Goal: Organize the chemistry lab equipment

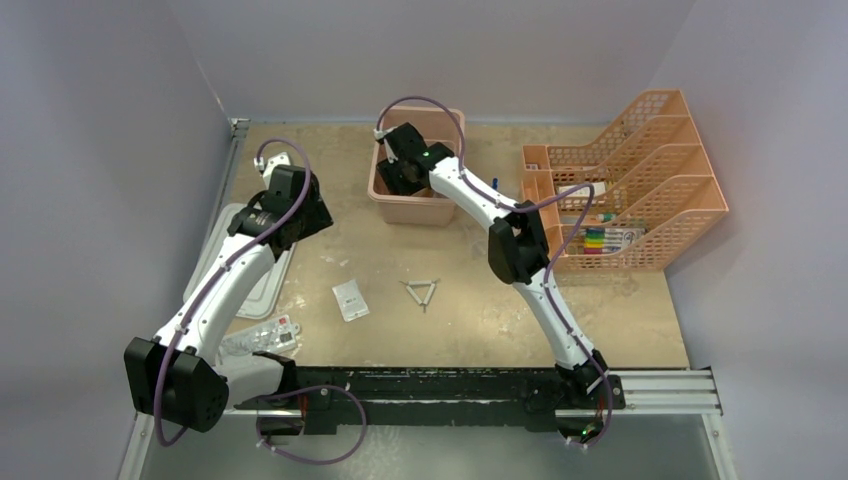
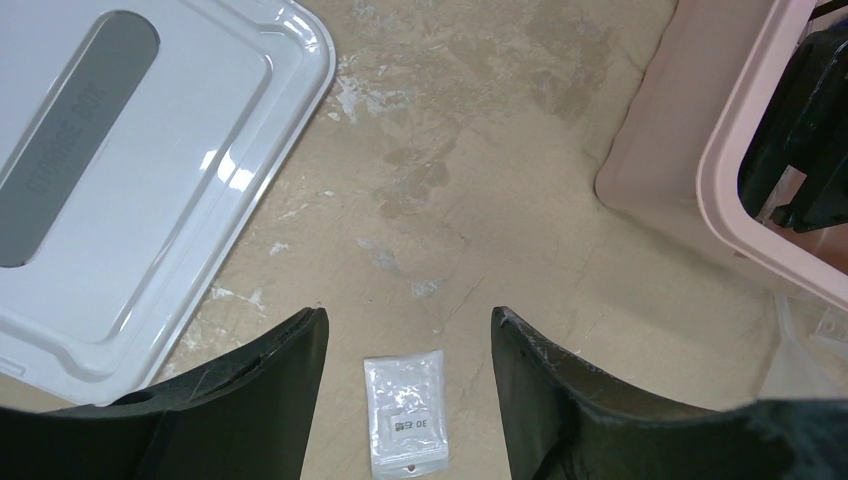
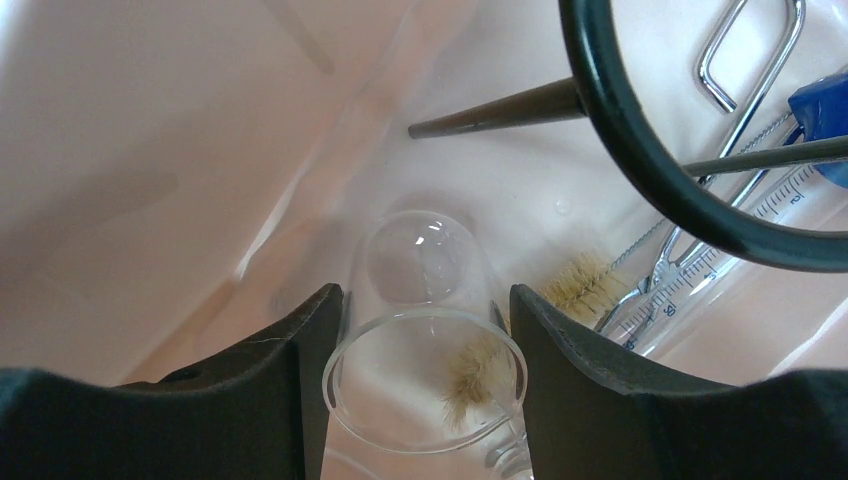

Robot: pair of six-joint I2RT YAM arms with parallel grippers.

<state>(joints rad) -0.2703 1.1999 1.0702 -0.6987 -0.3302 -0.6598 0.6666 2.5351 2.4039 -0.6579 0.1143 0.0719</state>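
Note:
In the right wrist view my right gripper (image 3: 425, 300) is down inside the pink tub (image 1: 440, 215), open around a clear round-bottomed glass vessel (image 3: 415, 255) with its mouth facing the camera. Beside it lie a black wire ring (image 3: 640, 150), metal tongs (image 3: 745, 60), a bristle brush (image 3: 585, 285) and a graduated clear tube (image 3: 700, 290). My left gripper (image 2: 410, 320) hangs open over the table, above a small white packet (image 2: 405, 415). That packet (image 1: 350, 299) and a wire triangle (image 1: 422, 293) lie mid-table.
The tub's white lid (image 1: 262, 290) lies flat at the left, partly under my left arm. A clear bag of small items (image 1: 262, 338) sits near the left base. Orange mesh racks (image 1: 630, 190) stand at the right with coloured items inside.

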